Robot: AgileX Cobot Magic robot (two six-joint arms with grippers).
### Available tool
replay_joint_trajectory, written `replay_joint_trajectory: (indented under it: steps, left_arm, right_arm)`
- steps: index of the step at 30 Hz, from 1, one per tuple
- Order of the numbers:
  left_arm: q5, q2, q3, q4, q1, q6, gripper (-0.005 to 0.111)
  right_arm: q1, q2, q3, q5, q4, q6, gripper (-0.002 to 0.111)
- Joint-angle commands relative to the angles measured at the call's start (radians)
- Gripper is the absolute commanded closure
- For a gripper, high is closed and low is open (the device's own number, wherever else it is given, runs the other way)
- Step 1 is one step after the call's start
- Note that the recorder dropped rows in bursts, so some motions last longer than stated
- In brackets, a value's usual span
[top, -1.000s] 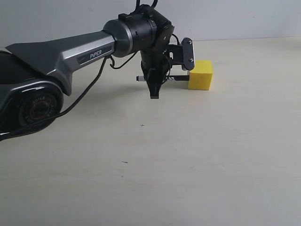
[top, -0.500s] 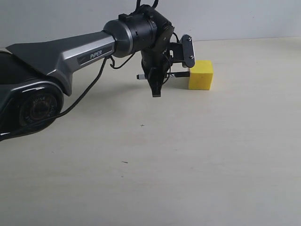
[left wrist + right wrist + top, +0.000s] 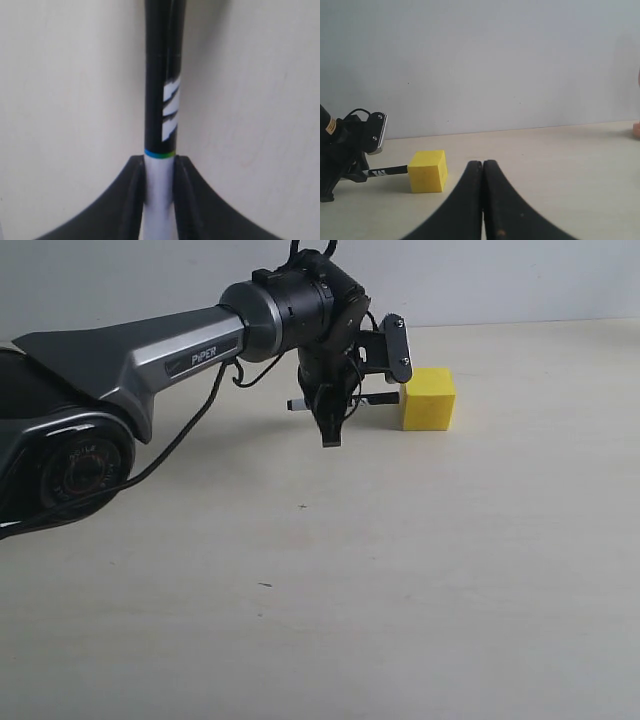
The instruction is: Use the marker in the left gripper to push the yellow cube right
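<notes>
Jaws of the left gripper (image 3: 331, 430) clamp the marker (image 3: 160, 100) level, cap against the yellow cube (image 3: 428, 400), to shove it right.

Open tabletop (image 3: 540, 510) lies right of yellow cube (image 3: 428, 400).

right gripper (image 3: 482, 164) jaws pressed together, no gap. beyond it, yellow cube (image 3: 427, 171) sits on pale worktop (image 3: 560, 165). marker (image 3: 387, 171) lies level, black end touching cube's side; left gripper (image 3: 342, 172) clamps its other end. plain grey wall (image 3: 495, 60) behind.
</notes>
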Motion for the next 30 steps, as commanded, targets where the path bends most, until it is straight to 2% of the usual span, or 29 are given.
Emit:
replay_joint_trajectory:
  steps: [1,12,16,23,30]
  left_arm:
    - [-0.001,-0.006,-0.009,0.031,-0.016,-0.044,0.107]
    - [0.041,-0.008,-0.009,0.057,-0.043,-0.095,0.107]
    - [0.047,-0.008,-0.009,0.164,-0.056,-0.139,0.107]
    - [0.081,-0.017,0.000,0.207,-0.075,-0.167,0.107]
    - [0.028,-0.052,0.096,0.301,-0.098,-0.274,0.107]
  right_arm:
    - [-0.005,-0.007,0.004,-0.005,-0.001,-0.002,0.108]
    - [-0.005,-0.007,0.004,-0.005,-0.001,-0.002,0.108]
    - [-0.005,-0.007,0.004,-0.005,-0.001,-0.002,0.108]
    - [-0.005,-0.007,0.004,-0.005,-0.001,-0.002,0.108]
    - [-0.005,-0.007,0.004,-0.005,-0.001,-0.002,0.108]
